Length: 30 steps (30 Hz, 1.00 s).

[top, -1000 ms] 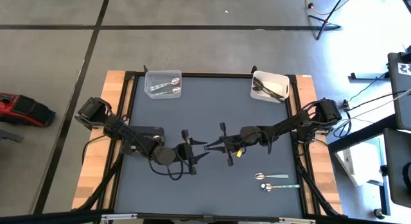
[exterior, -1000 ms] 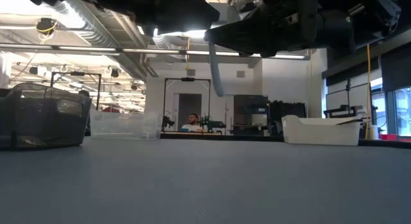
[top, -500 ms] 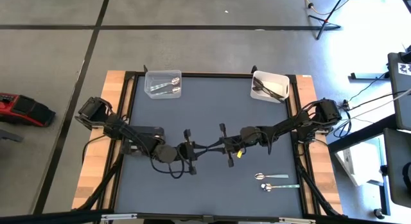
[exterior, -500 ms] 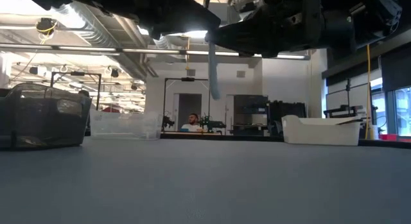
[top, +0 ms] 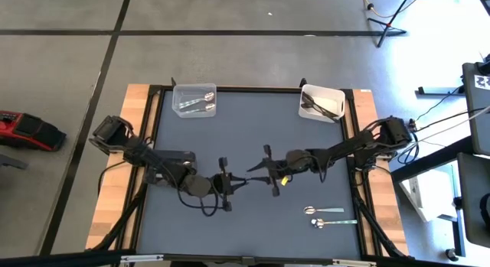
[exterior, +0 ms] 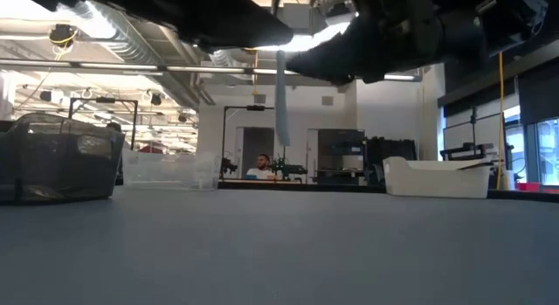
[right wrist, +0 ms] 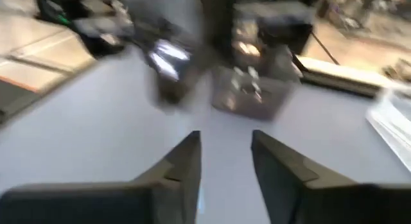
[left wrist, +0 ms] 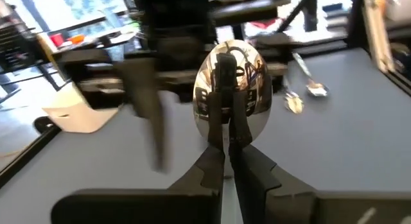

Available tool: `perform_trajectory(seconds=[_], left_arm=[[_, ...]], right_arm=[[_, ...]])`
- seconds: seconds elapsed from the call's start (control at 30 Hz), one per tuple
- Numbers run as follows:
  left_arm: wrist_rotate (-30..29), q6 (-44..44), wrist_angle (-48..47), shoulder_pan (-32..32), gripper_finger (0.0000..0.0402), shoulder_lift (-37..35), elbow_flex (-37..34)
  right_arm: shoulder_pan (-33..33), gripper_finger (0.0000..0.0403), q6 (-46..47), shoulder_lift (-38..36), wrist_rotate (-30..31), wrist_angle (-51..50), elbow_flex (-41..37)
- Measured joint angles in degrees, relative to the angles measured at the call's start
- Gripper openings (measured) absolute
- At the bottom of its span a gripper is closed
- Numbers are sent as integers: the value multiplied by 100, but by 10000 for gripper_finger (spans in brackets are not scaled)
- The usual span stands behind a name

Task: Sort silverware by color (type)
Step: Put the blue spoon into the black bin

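Observation:
My left gripper [top: 239, 180] is over the middle of the table, shut on a shiny silver spoon [left wrist: 232, 89]. The spoon's bowl faces the left wrist camera. Its handle [exterior: 282, 100] hangs down in the low view. My right gripper [top: 255, 170] stands just right of the spoon, open, with nothing between its fingers [right wrist: 183, 163]. A clear bin [top: 194, 102] at the far left holds light spoons. A white bin [top: 321, 103] at the far right holds dark utensils. Two light spoons [top: 323, 210] [top: 320, 222] lie flat on the table at the near right. My left gripper pinches the spoon between its two fingers [left wrist: 215, 156] at the narrow lower end of the bowl [left wrist: 227, 129]. The fingers come nearly level from the table's left. The bowl stands up above the fingertips, and the handle hangs straight down, clear of the table.
In the low view a dark mesh container [exterior: 57, 156] stands at the left, beside the clear bin [exterior: 170, 169]. The white bin [exterior: 437, 176] is at the right. A person [exterior: 259, 168] sits far off in the room. The grey mat [top: 230, 229] lies bare near the front.
My left gripper has shut on the spoon, which the right gripper was holding. My right gripper has then opened and let go. The spoon's handle has swung from a slant to hanging straight down.

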Motion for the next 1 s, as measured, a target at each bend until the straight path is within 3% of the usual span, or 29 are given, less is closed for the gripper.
perform_trajectory(seconds=[0.17,0.27,0.47,0.7,1.0], left_arm=[[-43,278,-125,-100,17,-10,4],[-83,315,-609,-167,17,-117,141],[-329,-636,-3818,-376,17,-817,1132],[-86,-2844,-8001,-664,17,-1281,2445],[-123,-4917,-10710,-969,20,-1577,2394]], right_arm=[[-4,173,-3,-595,703,-1153,-2],[-2,182,0,-944,760,-1787,-2],[1,184,50,-1347,733,-2505,0],[1,184,198,-1348,677,-2838,-2],[1,184,197,-1348,677,-2929,-2]])
